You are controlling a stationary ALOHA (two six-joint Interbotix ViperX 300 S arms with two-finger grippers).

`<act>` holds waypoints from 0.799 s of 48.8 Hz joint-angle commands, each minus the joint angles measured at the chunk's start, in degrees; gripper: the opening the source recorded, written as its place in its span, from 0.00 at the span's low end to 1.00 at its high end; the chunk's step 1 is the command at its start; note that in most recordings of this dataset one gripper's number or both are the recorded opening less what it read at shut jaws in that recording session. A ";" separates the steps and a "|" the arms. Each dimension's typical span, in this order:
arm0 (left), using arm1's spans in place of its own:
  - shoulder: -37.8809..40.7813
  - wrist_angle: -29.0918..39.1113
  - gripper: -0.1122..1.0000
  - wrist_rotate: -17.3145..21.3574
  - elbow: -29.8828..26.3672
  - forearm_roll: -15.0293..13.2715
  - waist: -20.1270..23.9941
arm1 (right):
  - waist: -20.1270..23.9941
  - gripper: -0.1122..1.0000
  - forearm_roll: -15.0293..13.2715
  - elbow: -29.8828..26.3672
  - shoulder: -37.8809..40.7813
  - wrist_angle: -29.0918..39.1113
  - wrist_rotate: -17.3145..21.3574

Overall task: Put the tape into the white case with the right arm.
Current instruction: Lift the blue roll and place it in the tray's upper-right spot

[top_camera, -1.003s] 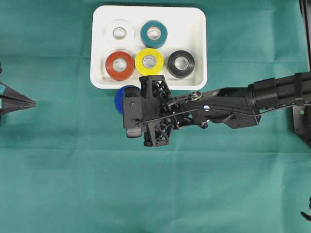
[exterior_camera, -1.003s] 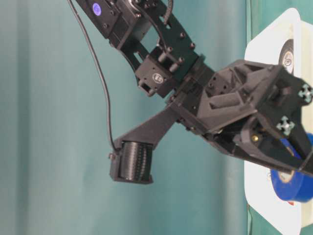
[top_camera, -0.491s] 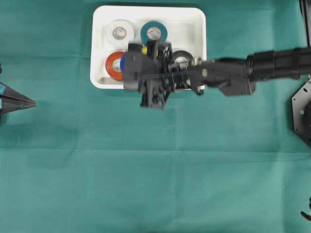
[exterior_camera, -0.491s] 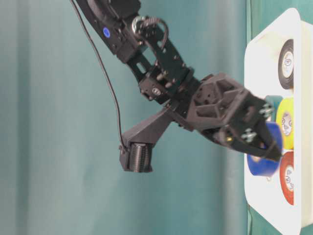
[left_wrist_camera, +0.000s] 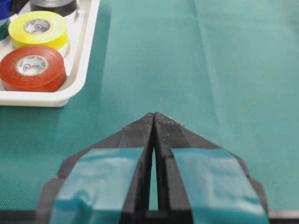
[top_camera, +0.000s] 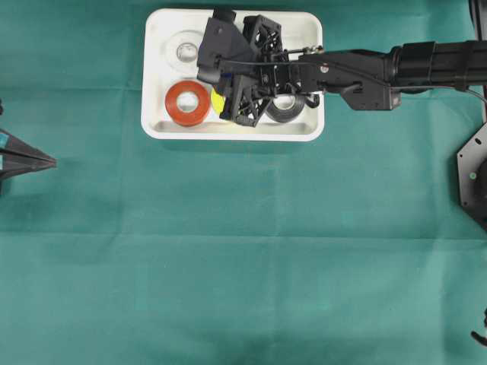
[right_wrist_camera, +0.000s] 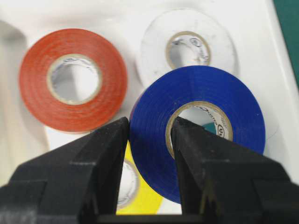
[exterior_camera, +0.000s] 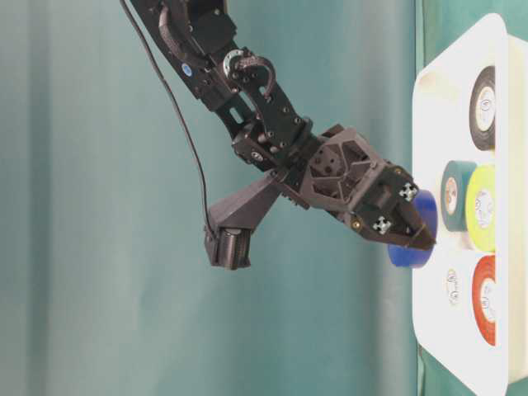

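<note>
My right gripper is shut on the blue tape, with one finger through the roll's hole and the other against its outer face. The table-level view shows the tape hanging just above the white case, apart from the rolls inside. From overhead the right gripper covers the middle of the white case and hides the blue tape. My left gripper is shut and empty, held well above the green cloth at the far left.
In the case lie a red roll, a white roll, a black roll, a yellow roll and a teal roll. Green cloth surrounds the case.
The right arm has carried the blue tape from just outside the case's near rim to above the rolls inside it. The left gripper has stayed still.
</note>
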 commanded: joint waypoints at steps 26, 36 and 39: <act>0.44 -0.53 0.10 0.09 -0.62 -0.09 0.00 | -3.69 0.11 -0.09 9.76 -9.76 -0.53 0.09; 0.53 -0.53 0.10 0.00 -0.62 -0.09 0.09 | -5.27 0.11 -0.09 13.54 -11.95 -0.53 0.09; 0.44 -0.53 0.10 0.00 -0.62 -0.09 0.00 | -5.71 0.11 -0.09 14.15 -12.13 -0.53 0.00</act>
